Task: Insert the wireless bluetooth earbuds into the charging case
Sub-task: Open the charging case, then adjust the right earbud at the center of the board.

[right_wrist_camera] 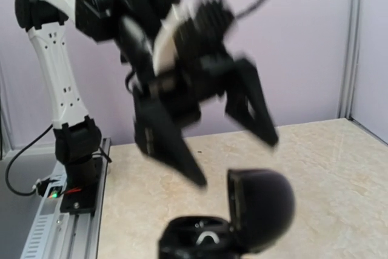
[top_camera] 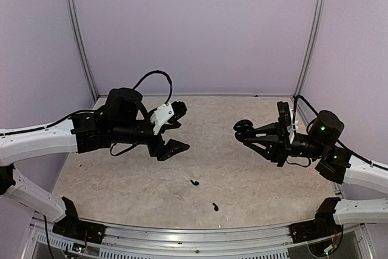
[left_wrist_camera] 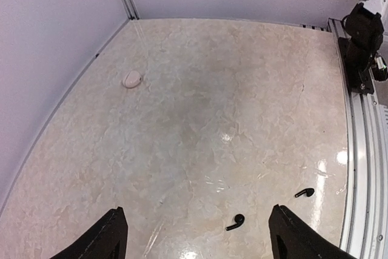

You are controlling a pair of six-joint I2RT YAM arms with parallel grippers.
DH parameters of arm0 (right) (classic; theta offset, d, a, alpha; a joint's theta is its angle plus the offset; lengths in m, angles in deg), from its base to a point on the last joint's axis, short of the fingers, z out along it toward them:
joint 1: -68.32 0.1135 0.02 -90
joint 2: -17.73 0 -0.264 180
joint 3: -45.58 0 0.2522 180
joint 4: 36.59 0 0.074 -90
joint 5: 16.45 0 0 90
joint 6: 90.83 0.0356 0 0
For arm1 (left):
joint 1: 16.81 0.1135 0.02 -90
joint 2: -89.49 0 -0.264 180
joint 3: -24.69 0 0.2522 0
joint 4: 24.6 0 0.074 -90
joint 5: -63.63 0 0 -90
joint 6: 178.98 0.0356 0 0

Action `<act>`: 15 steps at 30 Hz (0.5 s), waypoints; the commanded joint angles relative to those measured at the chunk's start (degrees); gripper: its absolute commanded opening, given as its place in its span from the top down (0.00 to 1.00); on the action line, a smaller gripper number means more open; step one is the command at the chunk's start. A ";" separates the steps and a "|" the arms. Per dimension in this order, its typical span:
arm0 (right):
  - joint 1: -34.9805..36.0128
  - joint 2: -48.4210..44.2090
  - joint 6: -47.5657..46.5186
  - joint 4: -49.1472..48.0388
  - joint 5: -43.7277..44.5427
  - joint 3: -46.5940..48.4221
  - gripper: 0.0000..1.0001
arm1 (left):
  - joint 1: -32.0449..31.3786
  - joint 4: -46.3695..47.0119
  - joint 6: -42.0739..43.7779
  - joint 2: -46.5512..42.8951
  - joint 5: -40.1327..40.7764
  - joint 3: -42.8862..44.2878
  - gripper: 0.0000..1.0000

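Two tiny black earbuds lie apart on the table, one ahead of the other. In the left wrist view one earbud lies between my fingers and the second lies just beyond the tip of the right finger. My left gripper is open and empty, raised above the table behind the buds. My right gripper is shut on the round black charging case, held in the air. In the right wrist view the charging case has its lid standing open.
A pale pink round object lies toward the back right corner. Lilac walls close the back and sides. A metal rail with the arm bases runs along the near edge. My left gripper shows blurred beyond the case in the right wrist view.
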 commanded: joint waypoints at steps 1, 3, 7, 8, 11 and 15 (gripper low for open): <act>-1.62 -1.79 2.55 -2.43 -0.07 -1.22 1.00 | 0.83 -8.08 1.72 6.60 -0.75 3.44 0.20; -1.98 -2.06 2.92 -2.38 -0.25 -1.43 1.00 | 1.09 -8.89 1.36 10.73 -1.29 4.15 0.21; -2.27 -2.62 3.26 -2.75 -0.01 -1.80 1.00 | 1.67 -8.80 -2.51 17.67 4.93 7.62 0.32; -2.36 -2.71 3.28 -2.73 0.00 -1.83 1.00 | 1.71 -8.43 -2.89 19.24 5.06 8.11 0.34; -2.38 -2.84 3.60 -2.69 -0.12 -1.90 1.00 | 1.62 -7.71 -3.13 22.97 6.82 9.06 0.40; -2.47 -3.00 3.59 -1.64 -0.52 -1.43 1.00 | 1.47 -10.36 -2.96 29.89 9.24 12.08 0.50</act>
